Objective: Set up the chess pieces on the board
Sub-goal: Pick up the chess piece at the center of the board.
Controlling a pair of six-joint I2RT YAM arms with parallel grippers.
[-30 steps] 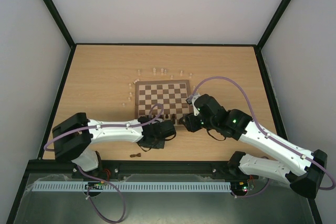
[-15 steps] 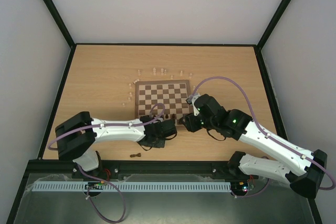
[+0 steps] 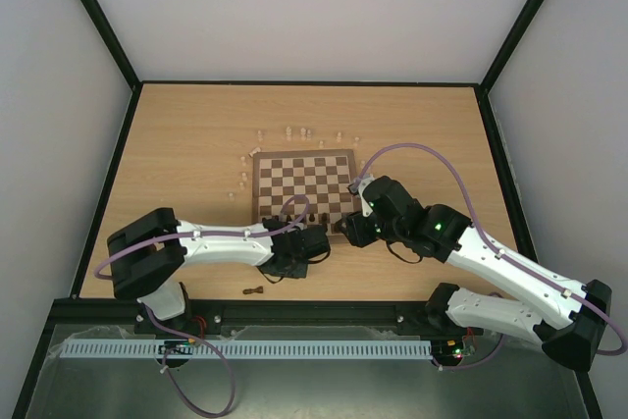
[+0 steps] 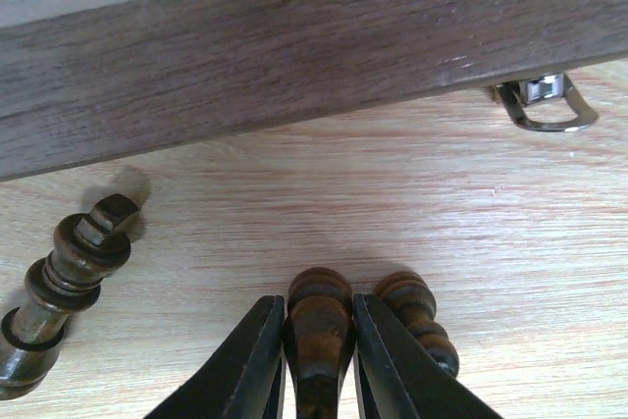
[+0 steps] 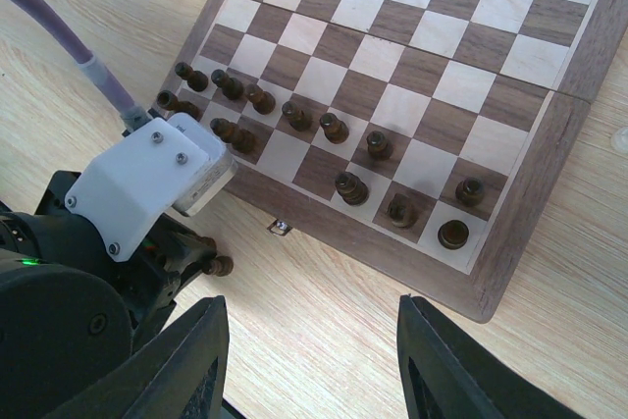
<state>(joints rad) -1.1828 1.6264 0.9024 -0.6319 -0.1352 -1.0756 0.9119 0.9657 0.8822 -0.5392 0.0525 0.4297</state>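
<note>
Left wrist view: my left gripper (image 4: pixel 317 340) has its two fingers closed against the sides of a dark piece (image 4: pixel 319 306) that lies on the table (image 4: pixel 442 213), so the grip runs across its narrow body. A second dark piece (image 4: pixel 417 316) lies just beside the right finger, and a third piece (image 4: pixel 64 277) lies apart to the left. All three lie short of the board (image 4: pixel 294 56), which shows its wooden edge and a metal clasp (image 4: pixel 545 110). I judge this to be a pick for the near rows.

My right gripper (image 5: pixel 314 311) hovers over the table just off the board's near edge, jaws apart and empty, probably holding clear of the left arm's work. Beyond it, dark pieces (image 5: pixel 334 130) stand on the two nearest rows. Farthest, pale pieces (image 3: pixel 299 132) stand off the board's far edge, not yet placed.
</note>
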